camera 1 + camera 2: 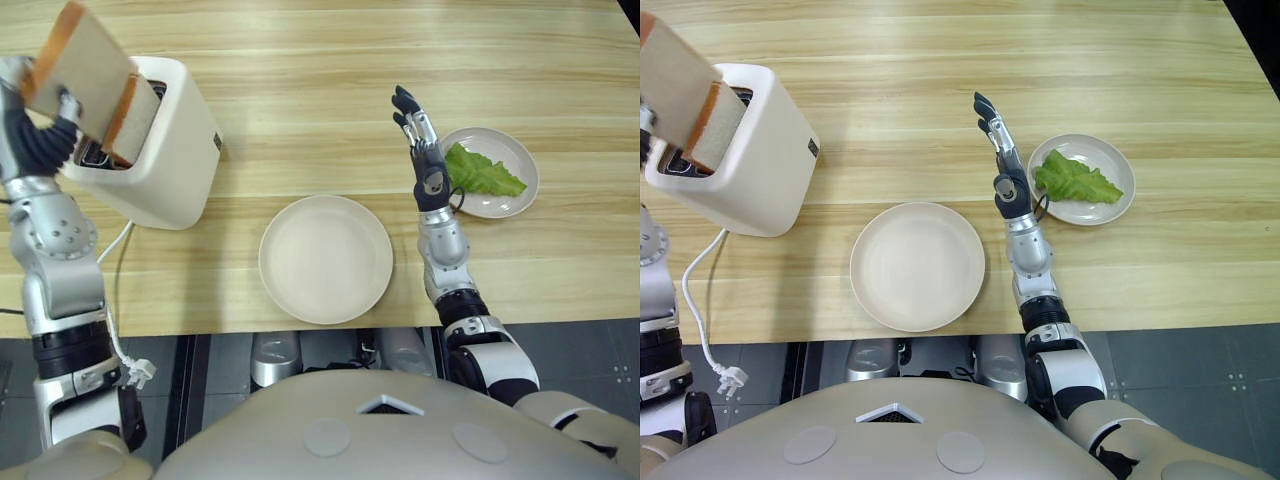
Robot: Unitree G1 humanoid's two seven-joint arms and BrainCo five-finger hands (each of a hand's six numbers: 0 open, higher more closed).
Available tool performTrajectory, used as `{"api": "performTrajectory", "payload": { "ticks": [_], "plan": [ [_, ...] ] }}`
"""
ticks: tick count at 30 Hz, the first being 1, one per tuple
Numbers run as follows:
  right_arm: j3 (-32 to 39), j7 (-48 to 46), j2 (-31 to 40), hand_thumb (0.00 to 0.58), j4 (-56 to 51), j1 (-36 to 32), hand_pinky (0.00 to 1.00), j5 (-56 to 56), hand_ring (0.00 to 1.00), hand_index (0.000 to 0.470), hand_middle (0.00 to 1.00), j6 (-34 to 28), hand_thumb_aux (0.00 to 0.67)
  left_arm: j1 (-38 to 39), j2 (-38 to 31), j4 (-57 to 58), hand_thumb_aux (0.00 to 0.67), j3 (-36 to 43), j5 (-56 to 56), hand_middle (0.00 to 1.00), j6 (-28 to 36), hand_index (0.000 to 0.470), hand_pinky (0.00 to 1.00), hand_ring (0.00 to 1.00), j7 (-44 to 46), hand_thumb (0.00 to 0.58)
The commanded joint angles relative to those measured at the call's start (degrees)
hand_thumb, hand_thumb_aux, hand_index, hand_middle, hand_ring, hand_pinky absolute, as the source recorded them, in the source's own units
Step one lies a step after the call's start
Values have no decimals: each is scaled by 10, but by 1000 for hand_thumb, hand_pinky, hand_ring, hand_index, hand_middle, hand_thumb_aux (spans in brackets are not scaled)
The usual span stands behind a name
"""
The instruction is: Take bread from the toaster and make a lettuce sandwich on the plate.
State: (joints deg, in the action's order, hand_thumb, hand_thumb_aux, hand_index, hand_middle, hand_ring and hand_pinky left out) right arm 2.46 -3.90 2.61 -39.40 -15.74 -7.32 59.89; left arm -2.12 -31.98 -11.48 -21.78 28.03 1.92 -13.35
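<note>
Bread slice (85,60) is up at the far left, over the toaster, and the left robot hand holds it.

The wooden desk (400,50) is the biggest thing, and everything else rests on it or hangs over it. The white toaster (170,150) stands on the left part of the desk. Its slots face up.

A big round plate (325,258) lies near the front edge of the desk, about in the middle. It has no food on it. It is a little way to the right of the toaster and does not touch it.

A small round plate (500,145) lies to the right and a bit farther back. A green lettuce leaf (485,175) lies flat on it.

The bread slice is tilted, with its pale face showing and a brown crust along one side. Its low end is at the top of the toaster. I cannot tell if a second slice sits in the slot behind it.

The left robot hand (14,78) is closed on the bread slice at the left edge.

The right robot hand (425,150) is just to the left of the small plate. Its fingers are straight and spread, and it holds nothing.

A white cord (690,268) runs from the toaster, over the front of the desk, down to a plug (732,378).
</note>
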Motion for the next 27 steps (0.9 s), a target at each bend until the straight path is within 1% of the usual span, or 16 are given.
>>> {"api": "performTrajectory", "payload": {
  "ticks": [1,6,8,11,12,14,15,17,20,23,27],
  "plan": [
    [0,11,5,0,-7,-7,0,-10,0,0,0,4,0,-9,12,-50,670,-15,-2,1000,-8,460,1000,1000,-15,580],
    [-10,38,21,0,2,-14,0,-39,0,0,0,9,0,-18,23,-126,670,-27,-14,1000,-27,460,1000,1000,-10,580],
    [-31,100,61,0,42,-16,0,-140,0,0,0,3,0,-20,36,-178,670,2,-64,1000,-27,460,1000,1000,34,580],
    [-46,232,150,0,79,-20,0,-313,0,0,0,-47,0,-10,65,-220,670,77,-151,1000,2,460,1000,1000,123,580],
    [-37,283,183,0,78,-22,0,-365,0,0,0,-74,0,-4,79,-223,670,101,-183,1000,15,460,1000,1000,149,580],
    [8,397,261,0,59,-33,0,-486,0,0,0,-147,0,18,101,-207,670,156,-235,1000,38,460,1000,1000,207,580],
    [35,443,297,0,39,-41,0,-537,0,0,0,-184,0,31,112,-187,670,182,-254,1000,44,460,1000,1000,230,580],
    [86,515,348,0,-22,-66,0,-598,0,0,0,-234,0,56,138,-134,670,221,-299,1000,44,460,1000,1000,276,580],
    [153,578,383,0,-136,-118,0,-635,0,0,0,-268,0,82,165,-61,670,256,-356,1000,49,460,1000,1000,339,580],
    [204,597,395,0,-243,-167,0,-643,0,0,0,-279,0,88,164,2,670,282,-355,1000,42,460,1000,1000,376,580],
    [250,569,399,0,-334,-204,0,-633,0,0,0,-299,0,77,148,69,670,306,-323,1000,22,460,1000,1000,397,580]
  ]
}}
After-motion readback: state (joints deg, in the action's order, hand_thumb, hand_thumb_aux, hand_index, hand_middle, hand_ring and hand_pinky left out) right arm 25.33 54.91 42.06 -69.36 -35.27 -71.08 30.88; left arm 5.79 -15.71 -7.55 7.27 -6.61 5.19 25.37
